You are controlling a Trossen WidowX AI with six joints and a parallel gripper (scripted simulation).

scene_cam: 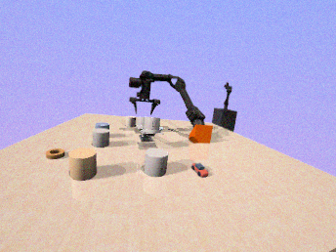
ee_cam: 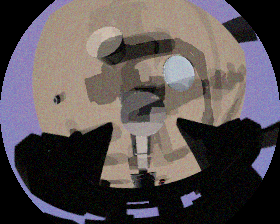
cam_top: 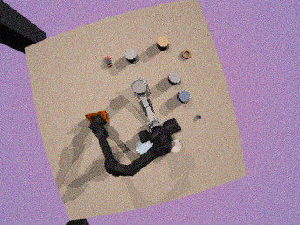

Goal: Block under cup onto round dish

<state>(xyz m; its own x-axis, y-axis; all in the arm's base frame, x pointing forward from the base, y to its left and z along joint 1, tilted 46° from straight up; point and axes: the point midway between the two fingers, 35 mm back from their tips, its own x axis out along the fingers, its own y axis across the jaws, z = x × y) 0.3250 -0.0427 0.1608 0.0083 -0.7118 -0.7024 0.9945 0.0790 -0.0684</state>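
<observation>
Gripper (scene_cam: 144,110) (ee_cam: 145,123) is hovering wide open, nothing held; it's needing centring over the near cup (ee_cam: 143,112), then a straight descent without nudging the balance (cam_top: 146,107) (ee_cam: 142,145).

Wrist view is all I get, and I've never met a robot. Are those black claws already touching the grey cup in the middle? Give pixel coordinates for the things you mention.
Observer: No. From the exterior, the open gripper (cam_top: 158,132) (scene_cam: 144,113) (ee_cam: 145,123) has its fingertips above the top of that grey cup (scene_cam: 140,122) (ee_cam: 142,102).
Operator: Where's the other cup on the balance?
Observer: The top view shows the other cup (cam_top: 139,87) (scene_cam: 153,123) on the balance's far end, out from under the gripper.
Operator: Anything my picture misses altogether?
Observer: Yes, an orange object (cam_top: 103,115) (scene_cam: 200,134) close to the arm's base.
</observation>
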